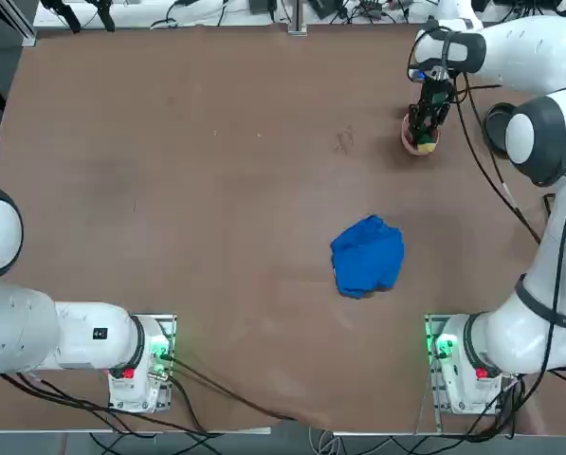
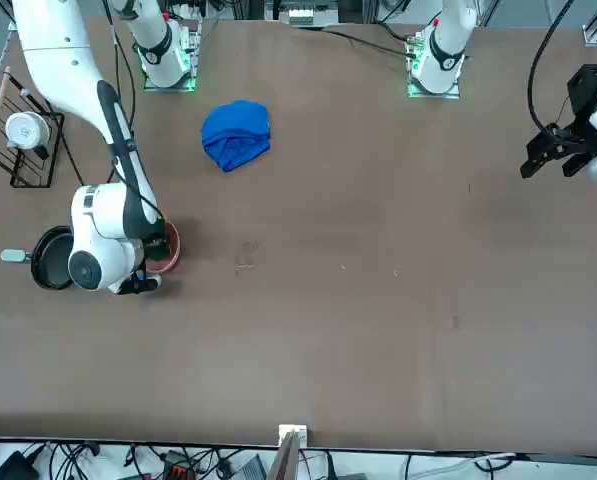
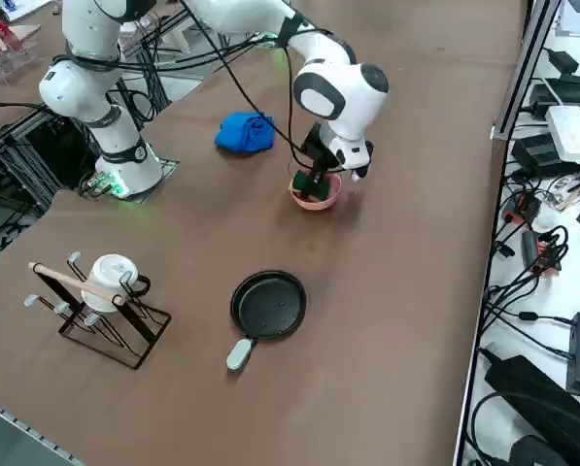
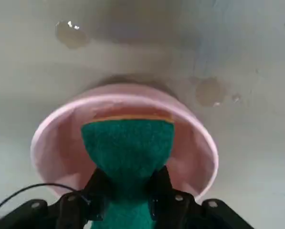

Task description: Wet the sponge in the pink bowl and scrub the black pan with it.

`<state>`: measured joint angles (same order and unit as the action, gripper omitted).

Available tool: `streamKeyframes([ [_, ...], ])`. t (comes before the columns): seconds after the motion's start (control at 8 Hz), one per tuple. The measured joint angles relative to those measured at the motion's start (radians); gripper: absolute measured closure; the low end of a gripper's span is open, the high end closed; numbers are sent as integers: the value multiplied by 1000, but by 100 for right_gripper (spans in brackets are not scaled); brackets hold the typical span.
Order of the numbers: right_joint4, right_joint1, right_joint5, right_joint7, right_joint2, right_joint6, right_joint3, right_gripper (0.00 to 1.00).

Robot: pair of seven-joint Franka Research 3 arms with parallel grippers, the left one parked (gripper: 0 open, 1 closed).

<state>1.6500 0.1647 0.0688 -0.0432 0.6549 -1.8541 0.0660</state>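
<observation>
No writing or brand mark can be read anywhere in these views. The right claw is clamped tight on the sponge, its two fingers pinching the green face so that it narrows between them, and it holds the sponge down inside the pink bowl. A thin yellow strip shows only at the sponge's far edge; the part nearest the wrist is cut off by the picture's edge. Whether there is water in the bowl cannot be made out.

From overhead, the claw covers most of the bowl, leaving only a sliver of rim and a bit of sponge. In the front view the arm hides nearly all of the bowl.

The black pan lies on the counter well apart from the bowl, its light handle toward the camera. A blue cloth sits beyond the bowl, and a wire rack carries a white cup.
</observation>
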Motion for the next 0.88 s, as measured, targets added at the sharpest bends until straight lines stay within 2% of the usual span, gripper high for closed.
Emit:
streamKeyframes([
  [0.88,0,-3,1,0,38,-58,-2,58],
])
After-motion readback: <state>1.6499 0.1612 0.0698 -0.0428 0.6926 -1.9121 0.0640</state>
